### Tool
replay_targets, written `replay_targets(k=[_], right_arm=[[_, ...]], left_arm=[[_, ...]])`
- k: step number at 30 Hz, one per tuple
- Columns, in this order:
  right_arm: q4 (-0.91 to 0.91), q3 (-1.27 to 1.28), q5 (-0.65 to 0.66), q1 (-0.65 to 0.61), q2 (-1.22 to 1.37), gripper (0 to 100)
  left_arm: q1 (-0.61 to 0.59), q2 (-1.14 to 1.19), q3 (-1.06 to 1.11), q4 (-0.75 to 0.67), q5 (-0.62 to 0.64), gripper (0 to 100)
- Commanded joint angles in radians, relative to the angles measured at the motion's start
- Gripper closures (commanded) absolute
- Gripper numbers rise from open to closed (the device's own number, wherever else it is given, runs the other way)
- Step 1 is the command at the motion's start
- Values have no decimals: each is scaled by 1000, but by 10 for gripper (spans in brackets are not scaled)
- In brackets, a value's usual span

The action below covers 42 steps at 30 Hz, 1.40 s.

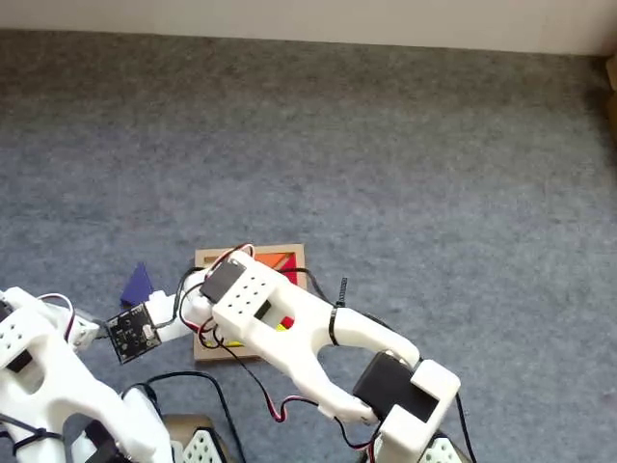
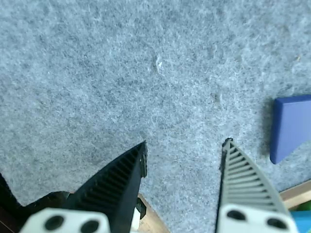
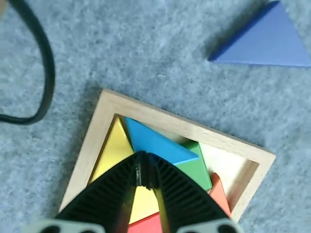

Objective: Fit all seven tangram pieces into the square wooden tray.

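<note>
Beside the wooden tray, on its left-arm side, the blue triangle lies loose on the carpet; the left gripper, part open and empty, hangs nearest it; the right gripper, closed on nothing, hovers over the tray.

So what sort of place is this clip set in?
Likely an indoor robot workspace on a carpeted surface: grey carpet, pale wall strip, square wooden tray holding coloured tangram pieces.
</note>
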Motion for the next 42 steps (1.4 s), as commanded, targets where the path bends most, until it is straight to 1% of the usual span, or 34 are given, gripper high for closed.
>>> replay_targets(k=[1,13,15,21,26,29,32,34,36,39,42], right_arm=[[-2,4,12,-13,13,993],[-1,8,9,-35,10,993],[33,4,6,-31,2,993],[119,10,3,-16,-174,993],[111,10,-135,19,-286,993],[47,12,-238,73,-291,993],[-71,19,-391,130,-288,993],[-179,45,-494,159,-277,993],[-305,81,-560,177,-248,993],[-446,130,-566,205,-174,993],[-464,140,-566,231,-97,993]], left_arm=[[-12,-27,-58,-11,0,748],[-12,-27,-58,-11,0,748],[-12,-27,-58,-11,0,748],[-12,-27,-58,-11,0,748],[-12,-27,-58,-11,0,748],[-12,-27,-58,-11,0,748],[-12,-27,-58,-11,0,748],[-12,-27,-58,-11,0,748],[-12,-27,-58,-11,0,748],[-12,-27,-56,-11,-2,748],[-12,-27,-56,-11,-3,748]])
